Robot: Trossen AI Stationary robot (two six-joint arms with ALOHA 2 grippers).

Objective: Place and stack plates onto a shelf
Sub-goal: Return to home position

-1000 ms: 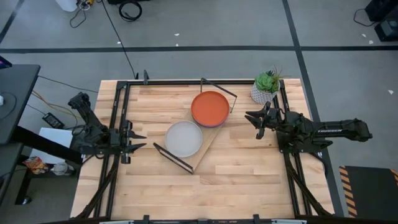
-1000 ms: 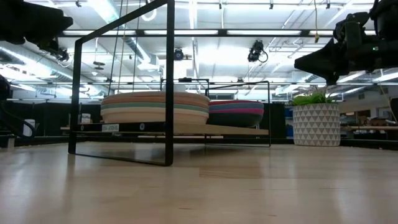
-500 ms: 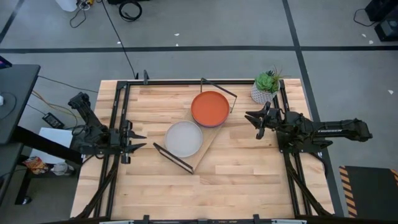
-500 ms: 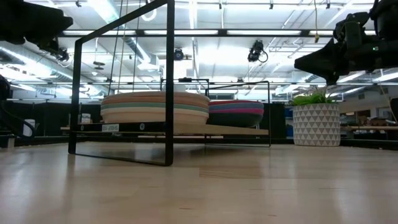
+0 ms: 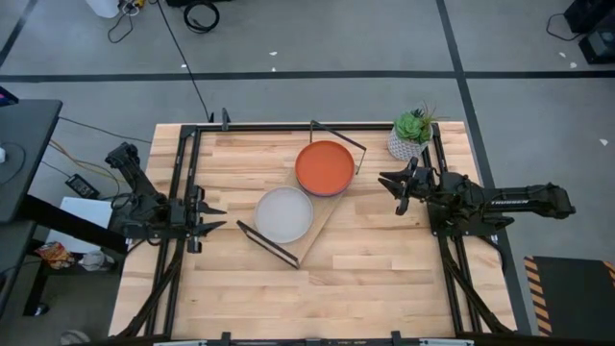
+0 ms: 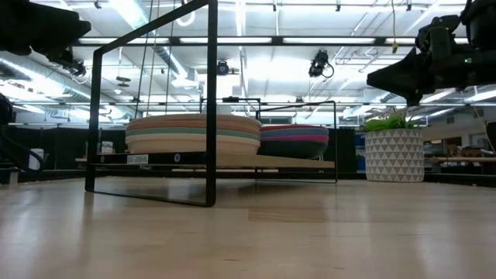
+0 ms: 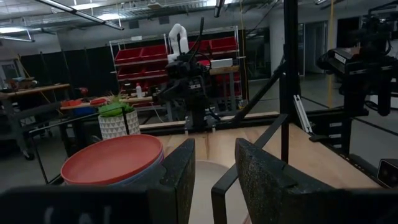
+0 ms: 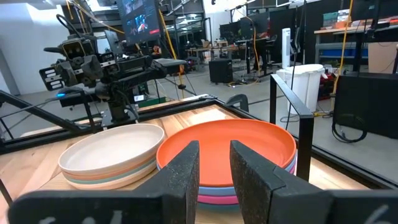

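The shelf [image 5: 309, 231], a light-wood board on black wire end frames [image 6: 151, 101], stands slantwise in the middle of the table. Two stacks of plates rest on its board. One is topped by a cream plate [image 5: 283, 213] [image 8: 112, 152], the other by an orange plate [image 5: 324, 167] [image 8: 249, 140]. My left gripper [image 5: 213, 218] [image 7: 214, 180] hovers open at the table's left edge, level and pointing at the shelf. My right gripper [image 5: 387, 185] [image 8: 214, 171] hovers open at the right side, pointing at the orange stack. Neither has anything between its fingers.
A green plant in a white patterned pot [image 5: 410, 135] [image 6: 394, 153] stands at the table's far right corner, close behind my right arm. Black rails [image 5: 183, 192] run along the table's left and right sides. Bare tabletop [image 5: 317, 298] lies between the shelf and the near edge.
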